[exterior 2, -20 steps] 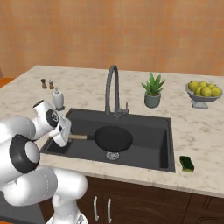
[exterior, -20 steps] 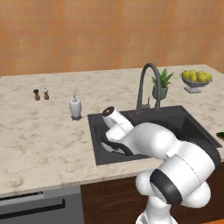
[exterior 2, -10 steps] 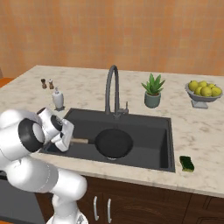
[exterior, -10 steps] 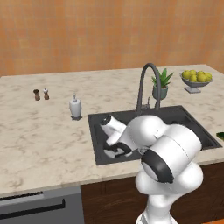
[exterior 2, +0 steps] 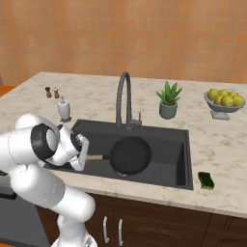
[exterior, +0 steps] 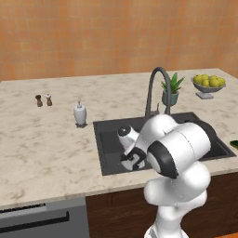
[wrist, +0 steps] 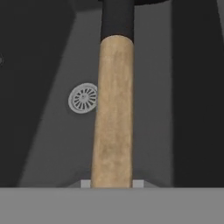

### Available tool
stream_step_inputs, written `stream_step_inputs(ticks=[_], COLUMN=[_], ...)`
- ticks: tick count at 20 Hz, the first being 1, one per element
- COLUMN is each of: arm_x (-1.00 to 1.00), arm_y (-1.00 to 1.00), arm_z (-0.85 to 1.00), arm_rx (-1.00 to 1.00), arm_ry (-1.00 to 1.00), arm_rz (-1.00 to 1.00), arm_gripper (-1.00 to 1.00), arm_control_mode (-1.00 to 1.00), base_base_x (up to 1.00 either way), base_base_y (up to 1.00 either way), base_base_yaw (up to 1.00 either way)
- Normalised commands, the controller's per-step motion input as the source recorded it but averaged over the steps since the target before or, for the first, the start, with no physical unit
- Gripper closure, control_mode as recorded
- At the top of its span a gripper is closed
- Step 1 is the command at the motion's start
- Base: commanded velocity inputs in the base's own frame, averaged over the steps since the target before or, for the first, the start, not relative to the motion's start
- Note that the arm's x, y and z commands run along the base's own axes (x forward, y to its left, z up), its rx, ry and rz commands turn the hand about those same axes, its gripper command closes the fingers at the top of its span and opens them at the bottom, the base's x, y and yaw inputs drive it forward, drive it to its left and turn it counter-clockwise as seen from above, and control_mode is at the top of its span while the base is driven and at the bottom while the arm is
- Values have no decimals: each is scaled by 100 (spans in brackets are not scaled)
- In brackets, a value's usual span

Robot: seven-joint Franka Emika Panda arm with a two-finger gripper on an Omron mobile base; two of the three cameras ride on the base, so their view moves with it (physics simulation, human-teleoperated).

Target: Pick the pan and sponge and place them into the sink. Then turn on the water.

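Light marbled counter (exterior 2: 226,144) runs the full width under an orange-tan wall (exterior 2: 144,34); dark wood cabinets (exterior 2: 159,222) below, and a grey appliance front (exterior: 42,218) at the left in the left base view. Dark-grey sink (exterior 2: 181,157) set into the counter, faucet (exterior 2: 124,99) behind it. Pan (exterior 2: 129,155) is over the basin, handle (exterior 2: 95,157) pointing toward the arm; whether it rests on the sink floor or hangs just above is hard to tell. Claw (exterior 2: 83,155) is pinched on the handle's end; in the hand view the handle (wrist: 113,109) runs straight up from between the finger tips, drain (wrist: 83,98) beside it on the basin floor. In the left base view the claw (exterior: 131,159) sits low inside the basin, pan hidden behind the arm. Sponge (exterior 2: 207,180) lies on the counter near the sink's right front corner. Plant (exterior 2: 168,100) and fruit bowl (exterior 2: 223,103) stand behind the sink to the right, soap bottle (exterior 2: 63,109) and two shakers (exterior 2: 51,91) to the left.
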Motion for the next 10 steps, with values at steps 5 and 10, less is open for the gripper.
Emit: stream_step_inputs(ticks=[5, 10], arm_x=[41, 52], arm_y=[-16, -11], arm_z=[0, -13], arm_rx=[21, 21], arm_ry=[2, 12], arm_rz=[0, 0], arm_gripper=[100, 100], arm_control_mode=[-100, -100], base_base_x=[0, 0], base_base_y=[0, 0], base_base_yaw=[0, 0])
